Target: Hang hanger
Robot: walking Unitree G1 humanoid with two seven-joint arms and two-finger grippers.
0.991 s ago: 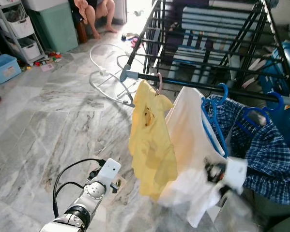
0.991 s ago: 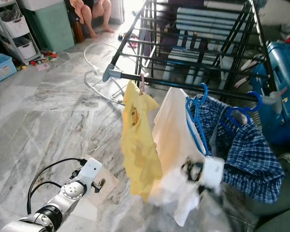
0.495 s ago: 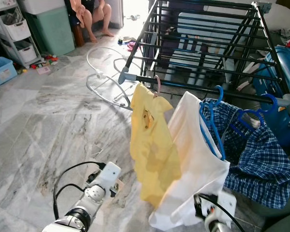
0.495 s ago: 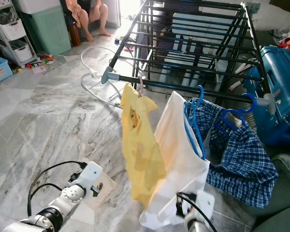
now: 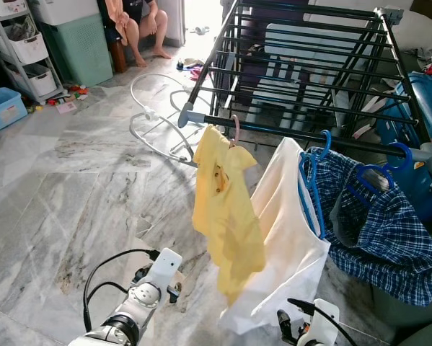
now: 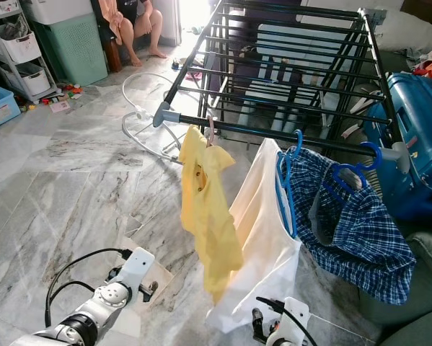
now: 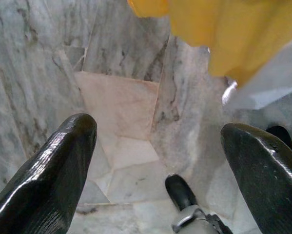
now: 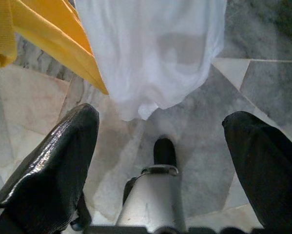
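Blue plastic hanger (image 5: 311, 180) carrying white cloth (image 5: 284, 238) hangs on black rack rail (image 5: 288, 131); right pincer (image 8: 160, 161), fingers apart, has dropped to six o'clock, released; left pincer (image 7: 155, 161) apart.

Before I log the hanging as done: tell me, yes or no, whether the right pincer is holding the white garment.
No. In the right wrist view the right pincer stands open and empty, with the white garment hanging beyond its fingers, untouched.

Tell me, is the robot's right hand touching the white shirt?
Apart. The right wrist view shows the right gripper with open jaws, marble floor between it and the white shirt.
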